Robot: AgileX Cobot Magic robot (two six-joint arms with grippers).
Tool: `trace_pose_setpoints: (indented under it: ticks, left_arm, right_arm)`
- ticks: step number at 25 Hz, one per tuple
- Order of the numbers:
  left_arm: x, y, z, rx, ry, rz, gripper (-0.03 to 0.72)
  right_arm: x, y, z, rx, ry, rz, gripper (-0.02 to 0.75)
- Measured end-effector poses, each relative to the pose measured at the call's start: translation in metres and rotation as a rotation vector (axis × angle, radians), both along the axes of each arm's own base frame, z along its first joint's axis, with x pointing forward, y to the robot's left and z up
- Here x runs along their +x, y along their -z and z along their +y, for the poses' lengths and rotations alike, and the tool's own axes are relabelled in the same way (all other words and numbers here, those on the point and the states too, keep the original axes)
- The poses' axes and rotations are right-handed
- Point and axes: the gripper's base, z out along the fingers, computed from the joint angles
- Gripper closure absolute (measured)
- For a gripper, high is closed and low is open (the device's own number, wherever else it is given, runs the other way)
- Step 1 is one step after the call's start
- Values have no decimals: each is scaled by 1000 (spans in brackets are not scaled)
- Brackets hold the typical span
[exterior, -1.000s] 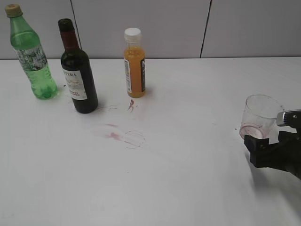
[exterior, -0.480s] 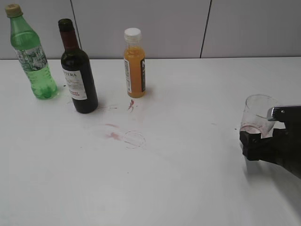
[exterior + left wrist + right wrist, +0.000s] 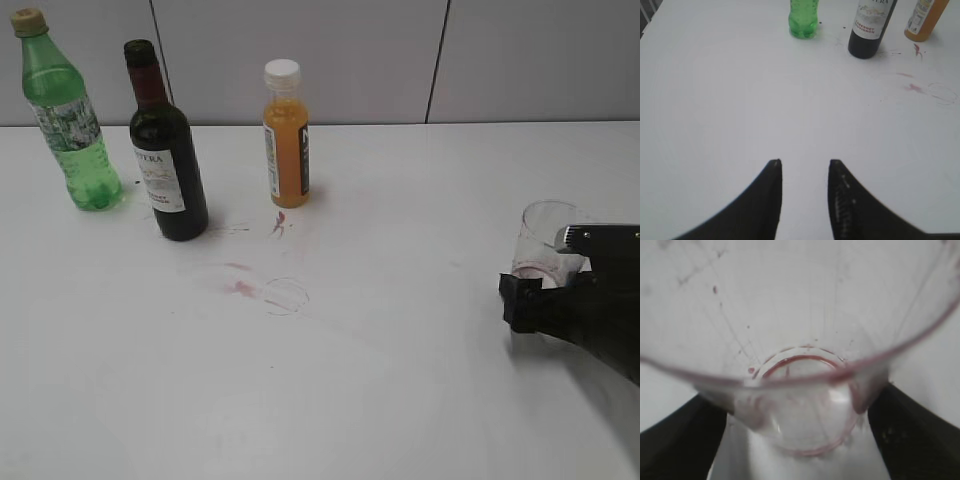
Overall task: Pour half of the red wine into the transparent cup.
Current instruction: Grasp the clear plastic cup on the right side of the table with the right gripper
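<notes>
The red wine is in a dark glass bottle [image 3: 168,170] with a red foil neck and white label, standing upright at the back left; its lower part [image 3: 869,30] shows in the left wrist view. The transparent cup [image 3: 545,245] stands at the right, reddish stains ringing its base. My right gripper [image 3: 540,272] is open with the cup [image 3: 800,390] between its black fingers [image 3: 912,440]; contact is not clear. My left gripper [image 3: 805,162] hangs open over bare table, far in front of the bottle, with nothing between its fingers.
A green plastic bottle [image 3: 70,120] stands left of the wine bottle. A small orange juice bottle [image 3: 286,140] with a white cap stands to its right. Red stains and a faint ring [image 3: 262,288] mark the white table [image 3: 400,380] in the middle.
My right gripper has slid leftward along the table, so its fingers now reach around the cup's base. The cup, the bottles and the left gripper have stayed put.
</notes>
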Motion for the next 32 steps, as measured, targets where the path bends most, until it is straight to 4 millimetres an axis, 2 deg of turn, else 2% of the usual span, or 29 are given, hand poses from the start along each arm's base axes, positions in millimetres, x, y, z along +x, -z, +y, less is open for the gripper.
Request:
trace_pose_setpoints:
  ticks: [14,32]
  left_arm:
    - [0,0,0,0,0,0,451]
    - [0,0,0,0,0,0,451]
  right_arm:
    - [15,9,3,5,-1,-53,73]
    - [18,14,3,6,1,-98,118]
